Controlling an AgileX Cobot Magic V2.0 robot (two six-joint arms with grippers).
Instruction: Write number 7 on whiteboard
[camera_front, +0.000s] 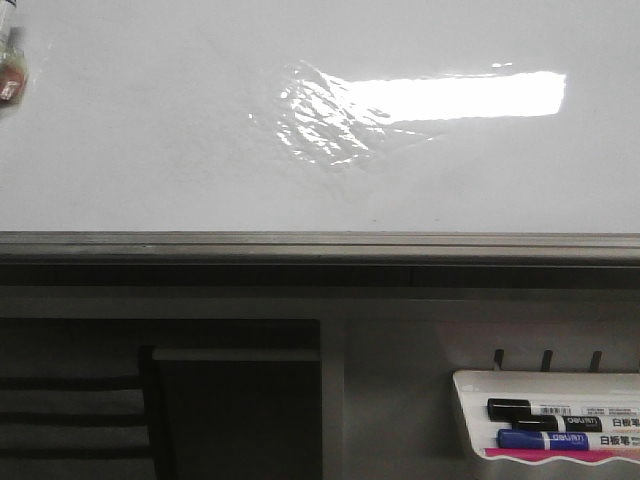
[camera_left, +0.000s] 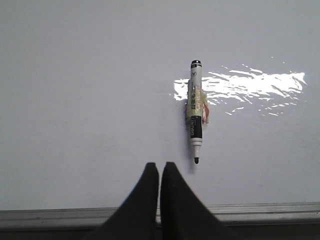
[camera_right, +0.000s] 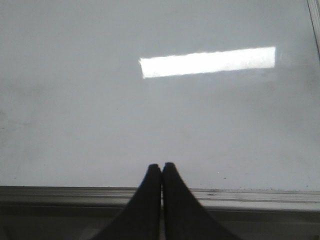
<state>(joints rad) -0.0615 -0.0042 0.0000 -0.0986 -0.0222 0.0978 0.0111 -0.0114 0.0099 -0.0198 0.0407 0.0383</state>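
Observation:
The whiteboard (camera_front: 150, 130) lies wide and glossy, with a bright glare bar and a wrinkled shiny patch (camera_front: 320, 120). No number 7 shows on it in any view. A black-and-white marker (camera_left: 194, 110) with tape round its middle lies on the board, uncapped, tip toward my left gripper. It also shows cut off at the left edge of the front view (camera_front: 10, 60). My left gripper (camera_left: 159, 165) is shut and empty, just short of the marker's tip and a little to one side. My right gripper (camera_right: 161, 165) is shut and empty over the board's near edge. Neither gripper shows in the front view.
The grey metal edge rail (camera_front: 320, 243) runs along the board's near side and shows under both grippers (camera_left: 260, 212) (camera_right: 250, 195). A small white marker tray (camera_front: 470, 400) at the lower right holds two black markers (camera_front: 545, 409) and a blue marker (camera_front: 560, 439).

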